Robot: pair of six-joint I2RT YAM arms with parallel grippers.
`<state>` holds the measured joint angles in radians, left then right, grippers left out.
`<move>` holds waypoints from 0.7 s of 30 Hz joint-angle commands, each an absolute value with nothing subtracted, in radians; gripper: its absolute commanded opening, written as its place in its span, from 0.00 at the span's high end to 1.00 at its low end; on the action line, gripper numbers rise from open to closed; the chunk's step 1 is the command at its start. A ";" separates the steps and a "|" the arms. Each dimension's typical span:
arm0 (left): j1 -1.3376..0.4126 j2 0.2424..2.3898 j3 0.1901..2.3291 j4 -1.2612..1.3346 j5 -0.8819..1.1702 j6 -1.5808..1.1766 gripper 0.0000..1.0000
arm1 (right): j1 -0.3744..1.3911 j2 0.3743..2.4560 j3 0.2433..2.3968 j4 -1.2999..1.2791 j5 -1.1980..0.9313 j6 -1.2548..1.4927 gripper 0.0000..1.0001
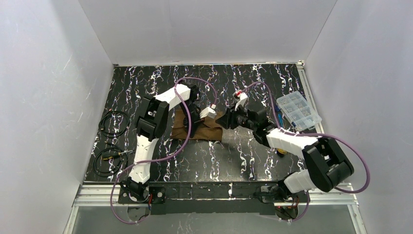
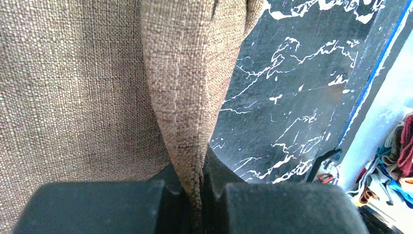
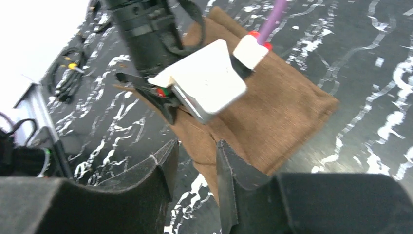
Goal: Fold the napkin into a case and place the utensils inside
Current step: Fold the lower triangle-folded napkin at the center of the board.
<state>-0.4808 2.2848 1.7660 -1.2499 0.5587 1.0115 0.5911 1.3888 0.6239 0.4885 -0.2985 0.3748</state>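
The brown napkin (image 1: 207, 130) lies partly folded at the middle of the black marbled table. My left gripper (image 1: 191, 121) is over its left part and is shut on a raised fold of the cloth; in the left wrist view the fold (image 2: 185, 97) runs down between the closed jaws (image 2: 196, 181). My right gripper (image 1: 225, 120) is open and empty just right of the napkin. In the right wrist view its fingers (image 3: 195, 158) straddle the near edge of the napkin (image 3: 272, 117), low over the table. No narrow pouch shows. I cannot make out the utensils.
A clear plastic compartment box (image 1: 298, 110) stands at the back right. Two coils of black cable (image 1: 113, 122) (image 1: 107, 161) lie at the left edge. The left arm's white camera housing (image 3: 204, 83) hangs over the napkin. White walls enclose the table.
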 commanded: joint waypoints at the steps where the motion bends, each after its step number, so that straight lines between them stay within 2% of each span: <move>1: -0.483 2.310 1.817 -1.327 0.572 1.008 0.99 | 0.593 1.477 0.610 0.702 -0.501 0.477 0.61; 8: -0.483 2.356 1.869 -1.371 0.570 1.005 0.98 | 0.591 1.658 0.635 0.851 -0.707 0.564 0.69; 15: -0.479 2.358 1.880 -1.373 0.581 0.997 0.94 | 0.552 1.784 0.669 0.865 -0.661 0.585 0.78; 18: -0.479 2.352 1.886 -1.368 0.584 0.988 0.88 | 0.544 1.831 0.702 0.787 -0.613 0.574 0.80; 20: -0.477 2.342 1.888 -1.354 0.582 0.967 0.72 | 0.542 1.864 0.725 0.728 -0.569 0.569 0.82; 21: -0.475 2.334 1.891 -1.351 0.582 0.961 0.67 | 0.539 1.885 0.729 0.719 -0.563 0.579 0.82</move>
